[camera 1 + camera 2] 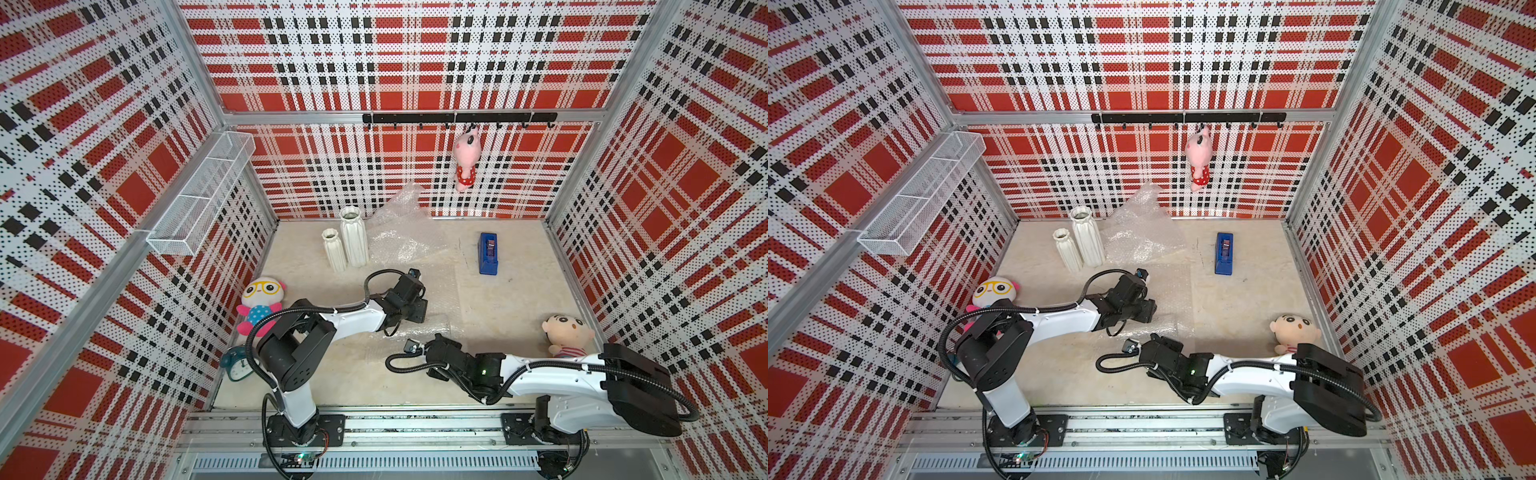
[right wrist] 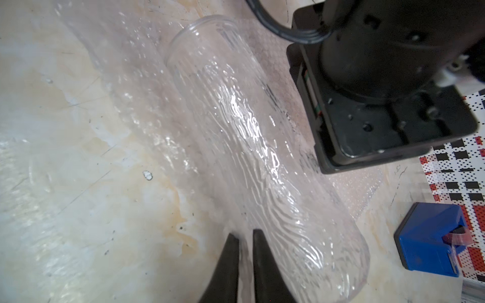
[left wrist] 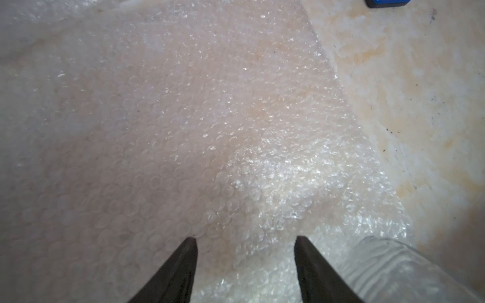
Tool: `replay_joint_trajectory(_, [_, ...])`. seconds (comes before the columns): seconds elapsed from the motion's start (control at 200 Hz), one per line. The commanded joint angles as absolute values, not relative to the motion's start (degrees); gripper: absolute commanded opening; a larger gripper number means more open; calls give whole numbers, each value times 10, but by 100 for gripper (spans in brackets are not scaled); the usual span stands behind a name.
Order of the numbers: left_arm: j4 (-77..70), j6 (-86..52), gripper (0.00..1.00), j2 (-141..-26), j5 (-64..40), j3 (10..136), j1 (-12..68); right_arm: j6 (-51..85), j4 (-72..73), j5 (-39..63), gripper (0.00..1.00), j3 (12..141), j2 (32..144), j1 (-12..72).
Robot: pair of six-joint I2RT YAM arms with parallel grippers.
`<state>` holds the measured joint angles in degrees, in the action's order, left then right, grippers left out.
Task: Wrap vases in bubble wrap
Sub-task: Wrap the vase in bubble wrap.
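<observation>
The glass vase [image 2: 249,147] lies on its side on the flat bubble wrap [image 3: 183,118] spread over the bench [image 2: 65,157], between the two arms. Its long axis runs crosswise to the line from one arm to the other. The right hand [image 2: 246,234] is the nearer. Its fingers sit just beside the vase's wall toward the closed end, only a sliver apart; whether a fold of wrap lies in that gap I cannot tell. The left hand [image 3: 245,237] hovers on the vase's far side with its fingers well apart over bare wrap, gripping nothing. The vase is probably meant to roll broadside along the sheet. The two ribbed vases [image 1: 345,245] stand upright, unwrapped, close together at the back.
</observation>
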<state>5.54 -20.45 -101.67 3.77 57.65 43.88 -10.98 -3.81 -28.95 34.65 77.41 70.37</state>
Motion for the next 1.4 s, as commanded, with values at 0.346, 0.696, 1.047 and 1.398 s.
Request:
replay_joint_trajectory(0.346, [39,-180,59,-1041,0,580,455,-99,-21,-308,22,347,777,704])
replay_joint_trajectory(0.696, [27,-199,60,-1044,-11,586,424,-112,-5,-329,9,353,798,703])
replay_joint_trajectory(1.047, [13,-224,65,-1027,-22,581,400,-136,40,-365,3,349,817,695])
replay_joint_trajectory(1.398, [15,-241,64,-1027,-8,579,393,-154,75,-373,0,345,817,675])
